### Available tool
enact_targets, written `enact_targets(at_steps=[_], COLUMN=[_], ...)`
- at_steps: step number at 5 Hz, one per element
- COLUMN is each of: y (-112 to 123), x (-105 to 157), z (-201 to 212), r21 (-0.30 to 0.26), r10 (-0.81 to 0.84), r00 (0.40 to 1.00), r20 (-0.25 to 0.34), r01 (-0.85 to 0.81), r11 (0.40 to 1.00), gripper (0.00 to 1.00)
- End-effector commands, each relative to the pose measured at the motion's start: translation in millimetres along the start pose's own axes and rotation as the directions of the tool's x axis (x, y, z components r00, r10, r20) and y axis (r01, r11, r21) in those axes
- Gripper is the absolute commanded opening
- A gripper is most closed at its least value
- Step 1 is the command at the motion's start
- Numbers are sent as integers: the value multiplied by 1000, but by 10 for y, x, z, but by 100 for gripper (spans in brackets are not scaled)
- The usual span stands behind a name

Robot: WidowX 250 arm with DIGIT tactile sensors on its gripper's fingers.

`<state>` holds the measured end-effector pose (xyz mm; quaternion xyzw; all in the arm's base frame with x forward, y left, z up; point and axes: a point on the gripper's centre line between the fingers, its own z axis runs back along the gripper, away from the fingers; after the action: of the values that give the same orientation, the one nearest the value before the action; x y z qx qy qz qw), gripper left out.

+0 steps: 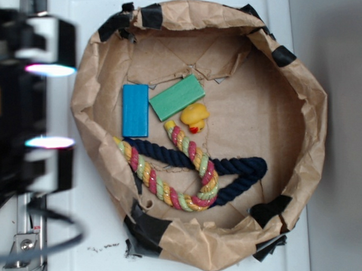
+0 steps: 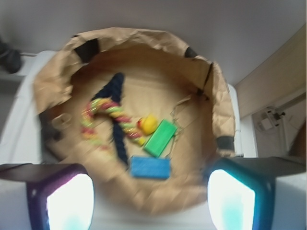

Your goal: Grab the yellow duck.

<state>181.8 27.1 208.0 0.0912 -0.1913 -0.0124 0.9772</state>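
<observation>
The jaws stand wide apart with nothing between them: in the wrist view the two pads of the gripper [image 2: 151, 201] frame the bottom corners, and the whole basin shows through the gap. In the exterior view the gripper [image 1: 48, 107] sits outside the left rim, well apart from the target.

The small glossy yellow rubber duck [image 1: 195, 117] lies on the floor of the crumpled brown-paper basin [image 1: 313, 110], patched with black tape, near its middle. It looks light, hollow and squeezable, with a slick rounded skin that could squirt out of a hard pinch. The likeliest hold is across the widest part of the body, closing gently.

Crowding is the main concern. The flat green rectangular block [image 1: 177, 97] lies just beside the duck, apparently touching it on the upper left. The end of the braided yellow, pink and green rope [image 1: 189, 149] reaches just left of the duck's beak. A jaw descending on either of those sides could land on the block or snag the rope. The blue rectangular block [image 1: 135, 111] and the dark navy rope [image 1: 227, 170] lie farther off. The raised paper wall stands between the gripper and the duck.
</observation>
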Motion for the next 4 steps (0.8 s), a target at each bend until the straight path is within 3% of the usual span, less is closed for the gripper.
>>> enact_targets(at_steps=[1, 2, 3, 4], y=[-3, -43, -128, -128], x=[328, 410, 436, 436], z=[-704, -951, -1220, -1220], r21=[-33, -38, -48, -48], r10=[-18, -64, -84, -84], r00=[997, 992, 992, 992], r20=[-78, -107, -90, -90], r01=[15, 60, 80, 80], r11=[999, 997, 996, 996], gripper=[100, 100, 100, 100])
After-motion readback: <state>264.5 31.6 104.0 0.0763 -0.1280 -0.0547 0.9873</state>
